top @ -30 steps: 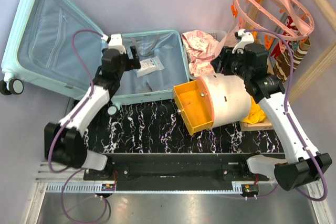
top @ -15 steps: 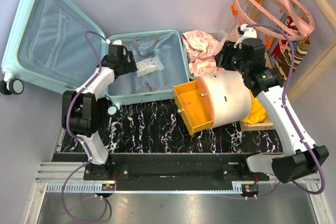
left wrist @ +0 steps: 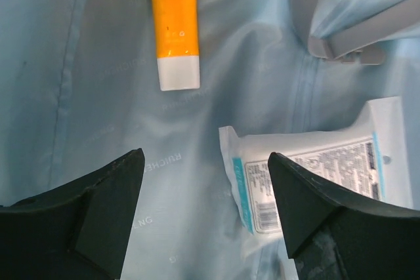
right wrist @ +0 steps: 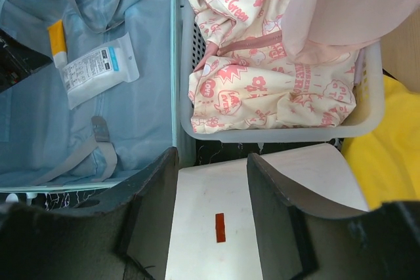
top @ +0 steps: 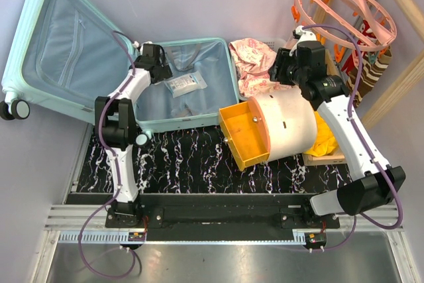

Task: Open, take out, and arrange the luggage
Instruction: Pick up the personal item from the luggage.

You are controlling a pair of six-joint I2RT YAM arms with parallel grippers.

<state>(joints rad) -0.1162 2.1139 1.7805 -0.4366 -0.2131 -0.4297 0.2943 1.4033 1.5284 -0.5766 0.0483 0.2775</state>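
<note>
The left tool [left wrist: 205, 155], jaws apart, hangs in the open luggage [top: 199, 105] over an orange tube [left wrist: 174, 14] and a white packet [left wrist: 318, 172]; the right tool [right wrist: 211, 157] is apart too.

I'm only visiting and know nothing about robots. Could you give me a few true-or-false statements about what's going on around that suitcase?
1. The luggage lies open. True.
2. The left end effector grips the orange tube. False: its jaws stand apart and hold nothing, and the tube lies on the lining beyond them.
3. A white packet lies inside the luggage. True.
4. The white basket is empty. False: it holds pink-patterned cloth.
</note>
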